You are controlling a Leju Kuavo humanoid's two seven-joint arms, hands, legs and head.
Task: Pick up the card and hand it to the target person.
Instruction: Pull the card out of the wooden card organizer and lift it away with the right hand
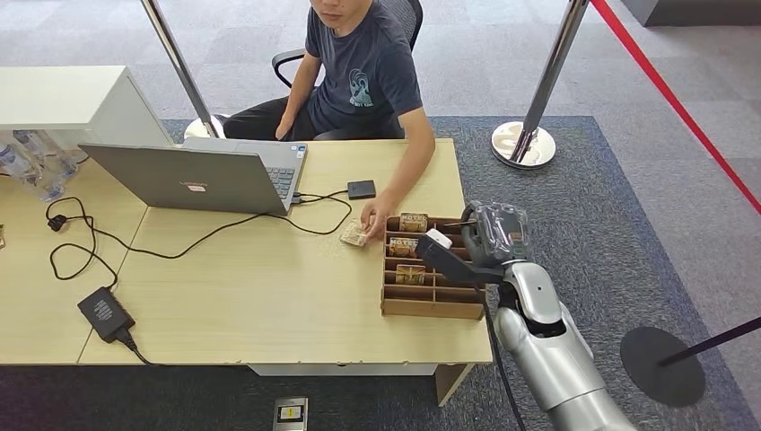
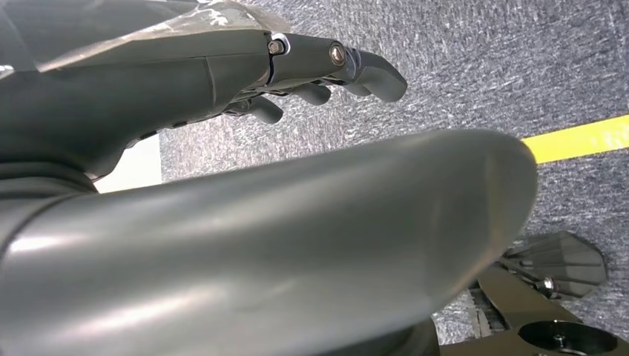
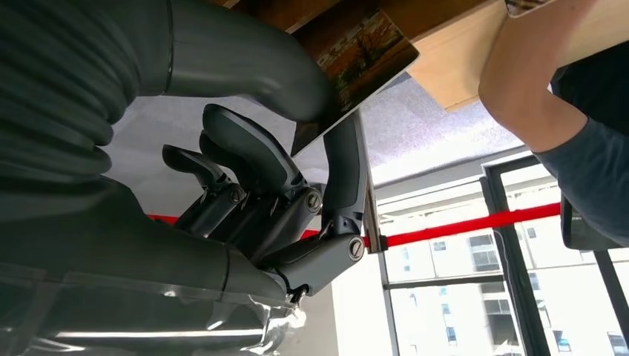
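Right hand (image 1: 467, 247) pinches a card (image 3: 361, 55) over the rack (image 1: 431, 303); left hand (image 2: 311, 74) hangs empty, fingers loosely curled. Pickup underway; next, lift and offer it to the person (image 1: 363, 72).

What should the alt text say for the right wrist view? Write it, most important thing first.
The robot's right hand pinches a card with an orange landscape print between its thick grey thumb and a dark finger, close to the wooden organizer. A person's bare forearm and dark sleeve cross the far side, with windows and a red barrier belt behind.
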